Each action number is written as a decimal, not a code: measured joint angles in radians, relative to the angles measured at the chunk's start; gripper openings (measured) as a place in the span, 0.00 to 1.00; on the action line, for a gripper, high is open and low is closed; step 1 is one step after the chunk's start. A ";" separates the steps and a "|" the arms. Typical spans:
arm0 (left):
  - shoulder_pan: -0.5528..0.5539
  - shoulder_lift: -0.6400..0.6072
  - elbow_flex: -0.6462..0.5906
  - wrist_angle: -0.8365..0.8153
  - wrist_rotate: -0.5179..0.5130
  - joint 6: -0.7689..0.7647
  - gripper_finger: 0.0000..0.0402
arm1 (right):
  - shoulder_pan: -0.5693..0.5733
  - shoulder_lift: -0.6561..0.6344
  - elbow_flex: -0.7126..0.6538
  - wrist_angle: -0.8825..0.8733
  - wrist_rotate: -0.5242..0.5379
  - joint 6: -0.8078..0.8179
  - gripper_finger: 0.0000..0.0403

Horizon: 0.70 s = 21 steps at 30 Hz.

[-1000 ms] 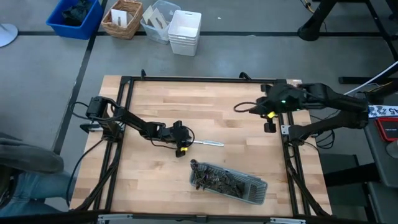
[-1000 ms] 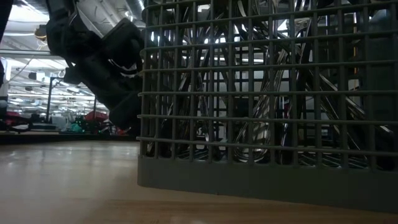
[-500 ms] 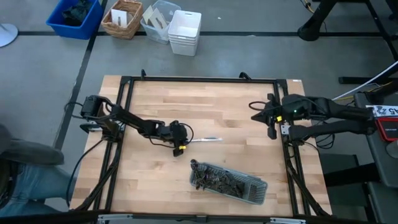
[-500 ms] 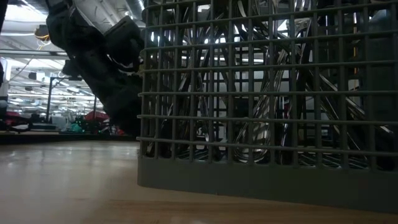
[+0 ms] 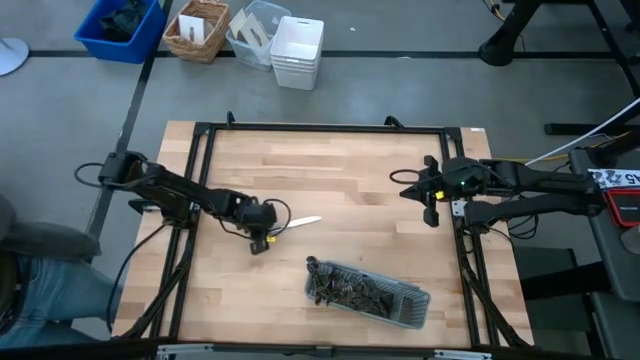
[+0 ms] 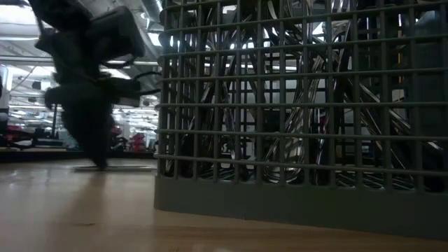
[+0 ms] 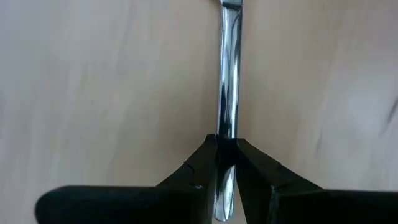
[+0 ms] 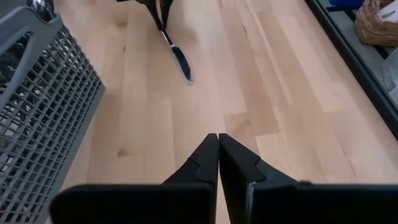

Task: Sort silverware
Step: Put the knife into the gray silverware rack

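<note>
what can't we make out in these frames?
- Utensil type: the piece in the left gripper is cut off by the left wrist view's edge and tiny in the high view.
- Tray contents: a tangle behind mesh, uncountable.
- Left gripper in the low view: motion-blurred.
- Right gripper: shut, empty.

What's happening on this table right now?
The left gripper is shut on a single piece of silverware, gripping it at one end and holding it low over the wooden table; the far end looks like a knife blade. The rest of the silverware sits piled in the grey mesh tray near the table's front edge. The right gripper waits, shut and empty, at the table's right edge.
</note>
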 joint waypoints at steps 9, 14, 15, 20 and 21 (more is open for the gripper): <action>-0.060 -0.039 0.000 -0.064 0.014 -0.027 0.10 | 0.000 0.005 0.001 0.047 0.000 -0.001 0.04; -0.070 -0.040 0.000 -0.058 0.003 -0.057 0.18 | 0.000 0.005 0.001 0.049 0.000 -0.002 0.04; -0.071 -0.040 0.001 -0.054 -0.007 -0.073 0.21 | 0.000 0.005 0.001 0.048 0.000 -0.002 0.04; -0.069 -0.040 0.002 0.005 -0.089 -0.087 0.33 | 0.000 0.005 0.001 0.047 0.000 -0.002 0.04; -0.068 -0.040 0.002 0.028 -0.093 -0.068 0.34 | 0.000 0.005 0.001 0.047 0.000 -0.003 0.04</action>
